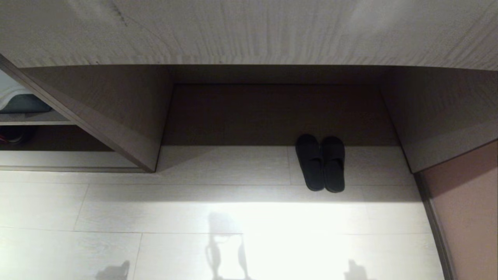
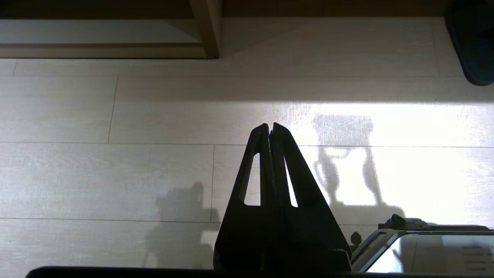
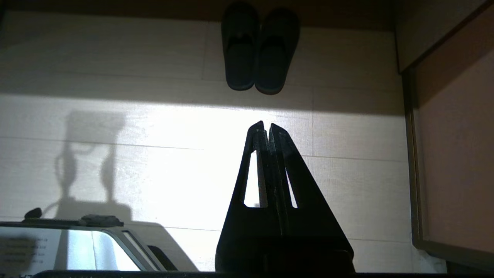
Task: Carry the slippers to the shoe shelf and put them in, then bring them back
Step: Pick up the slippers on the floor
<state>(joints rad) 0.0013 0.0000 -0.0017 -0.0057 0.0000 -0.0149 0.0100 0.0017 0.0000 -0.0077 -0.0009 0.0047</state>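
Note:
The slippers (image 1: 321, 163), a dark matching pair, lie side by side on the pale floor, toes just inside the dark, shaded floor of a wide recess. The right wrist view shows the slippers (image 3: 260, 50) straight ahead of my right gripper (image 3: 266, 124), which is shut and empty, a good way short of them. My left gripper (image 2: 270, 125) is also shut and empty, over bare floor; one slipper (image 2: 472, 46) shows at that view's edge. The shoe shelf (image 1: 58, 159), a low pale cubby, is at the far left, and its base board (image 2: 96, 36) appears in the left wrist view. Neither gripper is in the head view.
A pale-topped desk (image 1: 249, 31) overhangs the recess, with slanting side panels (image 1: 116, 128) left and right. A pinkish-brown wall (image 1: 470, 217) closes the right side. The robot's base (image 3: 77, 243) shows low in both wrist views. Shadows of the arms fall on the sunlit floor (image 1: 272, 241).

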